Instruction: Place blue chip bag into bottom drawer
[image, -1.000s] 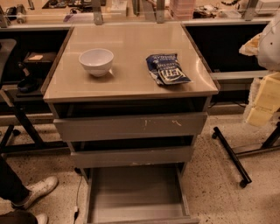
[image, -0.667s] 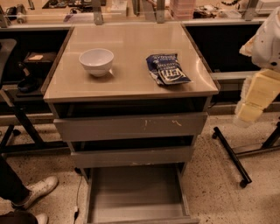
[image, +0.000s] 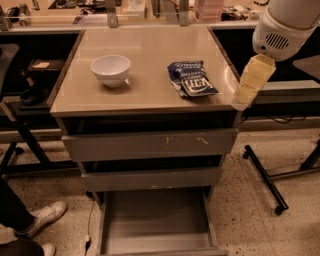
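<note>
Robot hand (image: 243, 97) at right of frame, just off the desk's (image: 150, 42) front-right corner, touching nothing; open or shut: can't tell. The bag (image: 192, 78) lies on desk top, right of center, w/ a white bowl (image: 110, 69) to its left. The bottom drawer (image: 155, 222) is pulled out at lower center, grey floor showing. Speckled floor; white shoe (image: 44, 216) lower left.

Crumpled blue chip bag (image: 192, 78) lies flat toward the cabinet top's (image: 150, 47) three o'clock; bottom drawer (image: 155, 220) stands open at six; gripper (image: 242, 100) hangs at the bag's three.
</note>
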